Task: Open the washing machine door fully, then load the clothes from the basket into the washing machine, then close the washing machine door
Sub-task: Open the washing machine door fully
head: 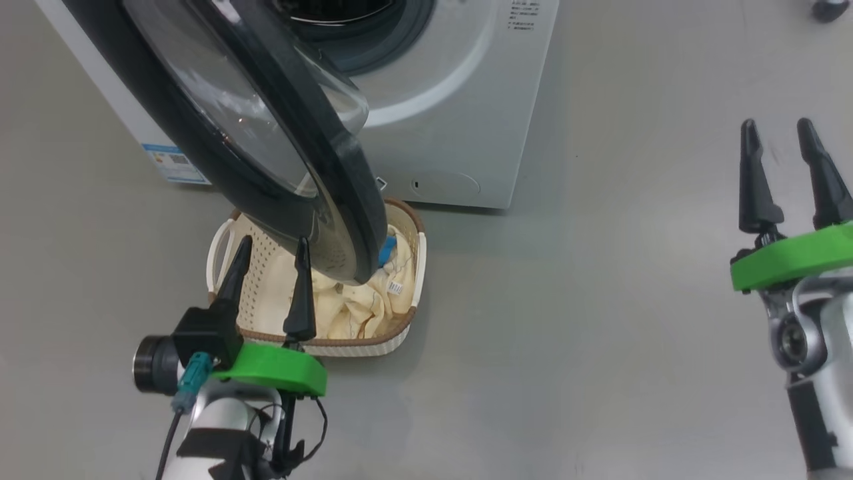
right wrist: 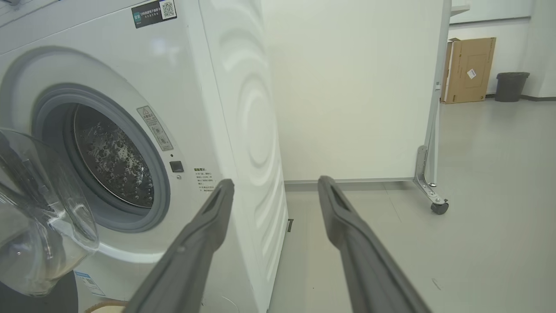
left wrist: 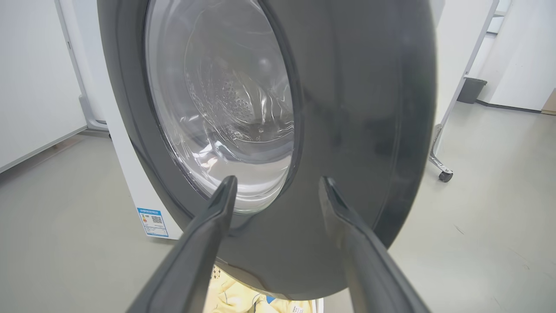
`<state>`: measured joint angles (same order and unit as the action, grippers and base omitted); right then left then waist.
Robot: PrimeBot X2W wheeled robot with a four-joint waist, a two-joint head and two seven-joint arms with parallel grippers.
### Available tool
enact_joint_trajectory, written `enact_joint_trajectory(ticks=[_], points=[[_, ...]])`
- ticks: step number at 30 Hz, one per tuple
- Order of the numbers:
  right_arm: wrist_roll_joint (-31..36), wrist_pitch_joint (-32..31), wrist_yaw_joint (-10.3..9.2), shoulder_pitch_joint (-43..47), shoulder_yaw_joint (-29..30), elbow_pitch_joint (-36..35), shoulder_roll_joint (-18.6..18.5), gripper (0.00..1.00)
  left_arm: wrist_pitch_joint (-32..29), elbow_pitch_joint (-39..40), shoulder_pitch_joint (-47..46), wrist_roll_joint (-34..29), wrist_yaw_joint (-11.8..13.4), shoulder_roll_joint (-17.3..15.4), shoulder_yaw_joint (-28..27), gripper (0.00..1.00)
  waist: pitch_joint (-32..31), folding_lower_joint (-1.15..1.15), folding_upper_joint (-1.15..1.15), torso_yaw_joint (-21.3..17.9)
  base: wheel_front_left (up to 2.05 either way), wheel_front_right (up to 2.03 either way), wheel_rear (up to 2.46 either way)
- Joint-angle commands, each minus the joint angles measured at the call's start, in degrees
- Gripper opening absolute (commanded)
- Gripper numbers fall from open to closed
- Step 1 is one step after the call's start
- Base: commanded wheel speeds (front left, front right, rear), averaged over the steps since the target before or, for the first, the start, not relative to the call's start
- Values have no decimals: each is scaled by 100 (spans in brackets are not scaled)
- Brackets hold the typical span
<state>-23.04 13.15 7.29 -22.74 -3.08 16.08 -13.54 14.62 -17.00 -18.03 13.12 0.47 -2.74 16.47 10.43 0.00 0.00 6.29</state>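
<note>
Seemingly partway through opening the large round black-rimmed glass washing machine door (head: 266, 153), hanging above the cream perforated plastic basket (head: 333, 343) of pale yellow clothes (head: 353, 303); next, likely pushing it fully wide with the spread left gripper (head: 274, 240) just before it, spread right gripper (head: 776, 123) well aside.

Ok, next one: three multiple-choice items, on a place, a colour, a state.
1. The basket stands: A) on the floor below the open washing machine door; B) in the drum; C) on the machine.
2. The patch on the clothes is: A) red; B) blue; C) green.
3. The right gripper has its jaws: A) apart, empty; B) shut on clothes; C) shut on the door.
Answers: A, floor lies all around it; B, blue shows beside the door rim; A, bare floor shows between them.
</note>
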Motion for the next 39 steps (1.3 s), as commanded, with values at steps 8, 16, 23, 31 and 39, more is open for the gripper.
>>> enact_joint_trajectory(ticks=[8,16,23,31,39], points=[[1290,-360,20,1124,506,-1359,653,100,38,174,155,0,3,-218,-384,100,-314,0,0,-220,0,0,0],[1577,-587,20,1971,702,-1994,959,100,38,157,336,57,26,-259,-480,100,-538,0,0,-293,0,0,0],[1661,-714,20,2572,743,-2364,1056,100,38,166,469,85,36,-294,-488,100,-662,0,0,-333,0,0,0],[1557,-768,20,2905,805,-2524,1065,100,38,154,579,132,63,-343,-477,100,-773,0,0,-380,0,0,0],[1500,-788,20,2990,814,-2528,1066,100,23,153,605,165,89,-353,-429,100,-808,0,0,-382,0,0,0]])
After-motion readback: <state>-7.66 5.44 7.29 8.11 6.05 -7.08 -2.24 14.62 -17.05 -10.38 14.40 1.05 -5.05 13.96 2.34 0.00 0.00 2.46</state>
